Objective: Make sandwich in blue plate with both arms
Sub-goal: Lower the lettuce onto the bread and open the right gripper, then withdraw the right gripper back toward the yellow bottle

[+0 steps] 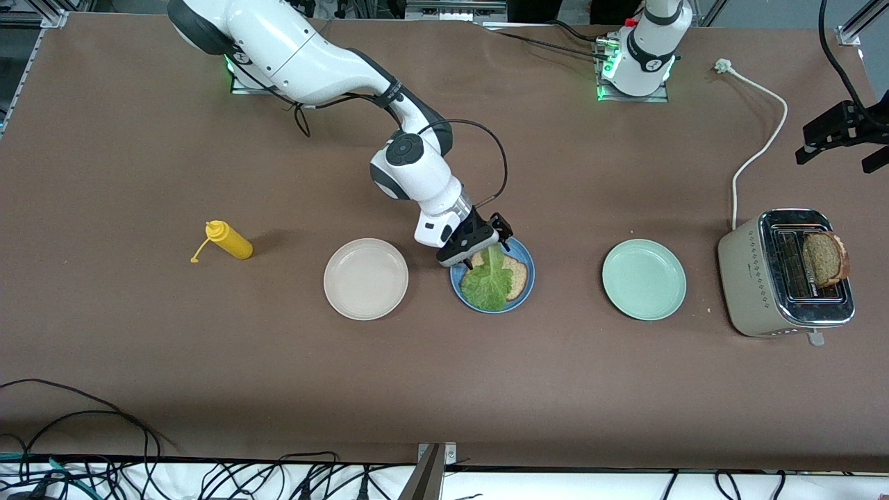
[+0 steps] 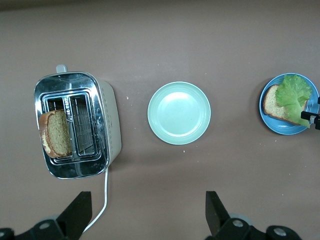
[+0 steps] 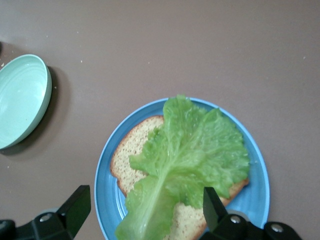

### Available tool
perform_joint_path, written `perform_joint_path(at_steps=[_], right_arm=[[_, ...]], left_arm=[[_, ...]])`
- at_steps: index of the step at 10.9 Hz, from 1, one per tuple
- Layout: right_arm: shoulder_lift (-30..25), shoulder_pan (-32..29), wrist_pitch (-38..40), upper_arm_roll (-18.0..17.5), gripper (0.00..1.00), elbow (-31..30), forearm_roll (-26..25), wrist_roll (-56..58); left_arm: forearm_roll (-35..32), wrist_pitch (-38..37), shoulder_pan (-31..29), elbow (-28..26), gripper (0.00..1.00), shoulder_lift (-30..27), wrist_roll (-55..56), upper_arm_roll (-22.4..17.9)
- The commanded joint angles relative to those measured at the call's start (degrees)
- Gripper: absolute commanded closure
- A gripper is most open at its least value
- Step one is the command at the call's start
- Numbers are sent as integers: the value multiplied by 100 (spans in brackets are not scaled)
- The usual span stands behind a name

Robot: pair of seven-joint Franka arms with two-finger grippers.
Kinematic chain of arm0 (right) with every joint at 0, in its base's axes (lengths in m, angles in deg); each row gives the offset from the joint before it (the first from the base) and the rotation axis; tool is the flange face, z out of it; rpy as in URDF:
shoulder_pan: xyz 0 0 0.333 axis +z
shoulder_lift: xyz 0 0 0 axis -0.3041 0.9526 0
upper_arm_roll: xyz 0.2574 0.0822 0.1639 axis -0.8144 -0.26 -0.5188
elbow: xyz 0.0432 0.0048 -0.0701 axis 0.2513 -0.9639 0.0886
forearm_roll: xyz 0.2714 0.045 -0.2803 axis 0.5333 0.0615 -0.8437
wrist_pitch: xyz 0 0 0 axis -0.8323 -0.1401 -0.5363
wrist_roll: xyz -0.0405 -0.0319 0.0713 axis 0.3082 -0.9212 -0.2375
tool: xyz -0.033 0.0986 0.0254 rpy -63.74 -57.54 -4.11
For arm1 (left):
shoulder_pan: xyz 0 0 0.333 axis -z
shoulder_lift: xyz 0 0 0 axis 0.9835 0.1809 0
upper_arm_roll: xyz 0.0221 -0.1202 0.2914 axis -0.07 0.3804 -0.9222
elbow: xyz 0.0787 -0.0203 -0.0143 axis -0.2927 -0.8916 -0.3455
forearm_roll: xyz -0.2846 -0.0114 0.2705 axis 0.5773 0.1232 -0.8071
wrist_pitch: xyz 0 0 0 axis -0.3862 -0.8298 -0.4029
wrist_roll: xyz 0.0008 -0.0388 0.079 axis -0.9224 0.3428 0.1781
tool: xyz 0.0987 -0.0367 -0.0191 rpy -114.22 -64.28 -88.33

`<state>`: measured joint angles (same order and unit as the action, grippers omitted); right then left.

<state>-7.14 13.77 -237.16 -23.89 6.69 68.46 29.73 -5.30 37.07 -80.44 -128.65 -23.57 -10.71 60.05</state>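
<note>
Green lettuce [image 3: 187,157] now lies on the bread slice [image 3: 131,150] in the blue plate [image 1: 526,278], under the right gripper [image 1: 478,244], jaws apart. Next, by my reading, the left gripper [image 2: 145,212], also wide apart, must fetch the toaster's slice [image 1: 824,259].

Blue plate [image 3: 257,165] on brown table [image 3: 200,45], raised rim showing. On plate: one brown wholegrain bread slice [image 3: 131,150], darker crust at edge. Crinkled green lettuce leaf [image 3: 190,155] lying on slice, covering most of it, pale rib running toward right gripper [image 3: 145,207]. Gripper over plate's edge, fingers [image 3: 75,207] spread wide, holding nothing. Mint-green plate [image 3: 22,100] beside blue plate, apart from it, partly cut off.
</note>
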Motion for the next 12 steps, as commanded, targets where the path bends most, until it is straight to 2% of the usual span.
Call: perform_joint_path(at_steps=[1,3,7,10,12], right_arm=[[-159,-53,4,28,0,60,-30,-26],[-641,-264,720,10,0,-169,-30,-8],[-2073,-536,3669,19,0,-460,234,-8],[-2856,-992,5562,28,0,-442,243,9],[-3252,-1440,6451,54,0,-425,452,865]], left_arm=[[98,-106,-28,127,0,38,23,-8],[98,-106,-28,118,0,38,50,-8],[98,-106,-28,127,0,38,59,1],[98,-106,-19,118,0,38,59,1],[98,-106,-19,127,0,38,59,1]])
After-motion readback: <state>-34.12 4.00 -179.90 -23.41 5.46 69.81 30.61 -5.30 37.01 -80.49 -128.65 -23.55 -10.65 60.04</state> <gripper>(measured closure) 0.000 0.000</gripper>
